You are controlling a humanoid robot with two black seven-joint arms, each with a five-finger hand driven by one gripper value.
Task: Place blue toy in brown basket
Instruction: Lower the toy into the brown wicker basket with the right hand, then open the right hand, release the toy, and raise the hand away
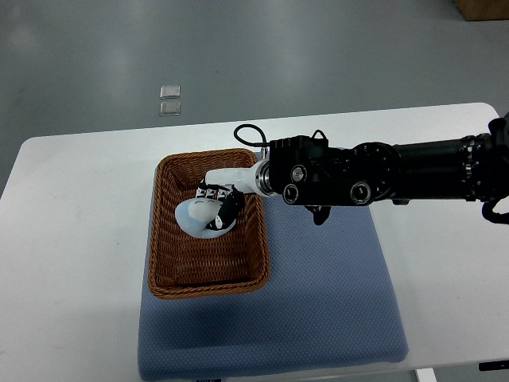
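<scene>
Fingers of the right robot hand (216,200) curl around the pale blue toy (199,218), holding it low inside the brown basket (163,239), which sits on a blue mat (334,302) on the white counter (71,239).

floor (238,48): grey, glossy | table (71,239): white | mat (334,302): blue

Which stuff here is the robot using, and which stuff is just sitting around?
Using:
- blue toy, inside the basket with the fingers around it
- basket
- right robot hand, reaching into the basket

Just sitting around:
- blue mat under the basket
- white table
- two small clear squares on the floor
</scene>
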